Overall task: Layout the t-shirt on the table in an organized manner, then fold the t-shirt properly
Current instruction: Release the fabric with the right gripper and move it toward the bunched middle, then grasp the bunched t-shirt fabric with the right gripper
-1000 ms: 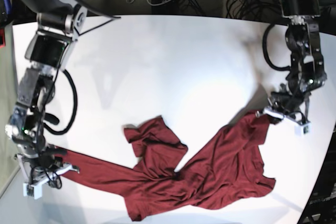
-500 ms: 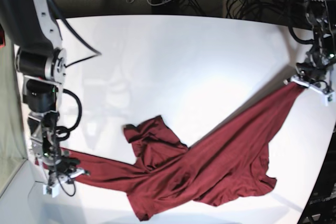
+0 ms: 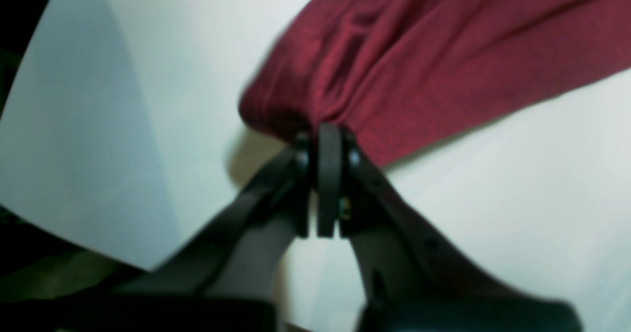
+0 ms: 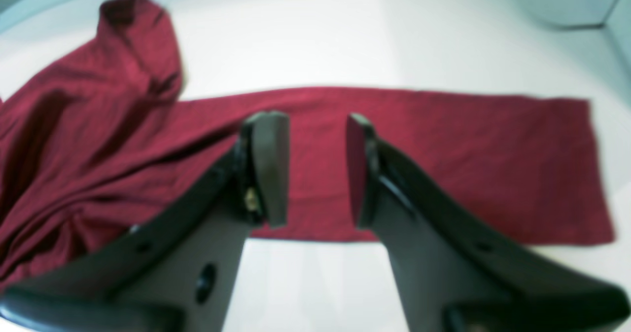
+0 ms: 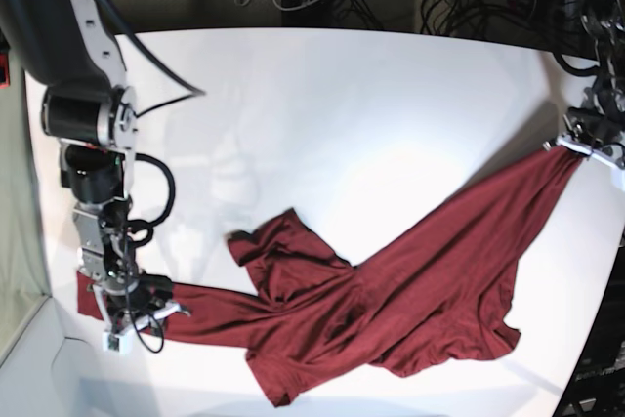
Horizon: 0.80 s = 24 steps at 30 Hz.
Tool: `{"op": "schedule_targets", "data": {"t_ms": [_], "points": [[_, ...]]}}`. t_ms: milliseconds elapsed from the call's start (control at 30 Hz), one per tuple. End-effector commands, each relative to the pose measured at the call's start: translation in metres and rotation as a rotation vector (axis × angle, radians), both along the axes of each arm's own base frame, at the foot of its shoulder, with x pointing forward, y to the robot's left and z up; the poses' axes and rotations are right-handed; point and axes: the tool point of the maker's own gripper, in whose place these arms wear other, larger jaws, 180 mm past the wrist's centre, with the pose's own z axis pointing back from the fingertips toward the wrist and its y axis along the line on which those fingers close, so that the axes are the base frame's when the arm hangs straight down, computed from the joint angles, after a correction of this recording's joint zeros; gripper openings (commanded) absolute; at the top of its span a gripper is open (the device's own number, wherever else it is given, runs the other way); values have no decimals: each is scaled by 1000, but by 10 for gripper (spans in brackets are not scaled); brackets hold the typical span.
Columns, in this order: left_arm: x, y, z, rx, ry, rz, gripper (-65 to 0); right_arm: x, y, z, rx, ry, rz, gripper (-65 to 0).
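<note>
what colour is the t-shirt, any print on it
Plain dark red, no print visible on the t-shirt; the base view shows it best, spread across the white table.

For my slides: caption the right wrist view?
Right gripper open above a flat strip of the maroon t-shirt on the white table.

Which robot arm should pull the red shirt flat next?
Probably the left. The left gripper is shut on a corner of the t-shirt, stretched toward the table edge. The right gripper is open above its flat end, gripping nothing.
</note>
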Motion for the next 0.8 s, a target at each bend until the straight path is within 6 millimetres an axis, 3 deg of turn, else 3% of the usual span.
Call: {"op": "schedule_targets", "data": {"t_ms": [0, 333, 467, 600, 767], "points": [[9, 4, 18, 27, -47, -7, -649, 14, -7, 29, -4, -79, -10, -432], [-3, -18, 15, 8, -37, -35, -649, 8, 27, 10, 37, -50, 27, -433], [-18, -21, 7, 8, -9, -43, -649, -6, 56, -17, 40, 5, 77, -434], [-21, -19, 6, 17, 2, -42, -649, -27, 112, -47, -12, 65, 209, -435], [-23, -17, 5, 21, 8, -43, -649, -57, 146, -81, 31, 133, 249, -435]]}}
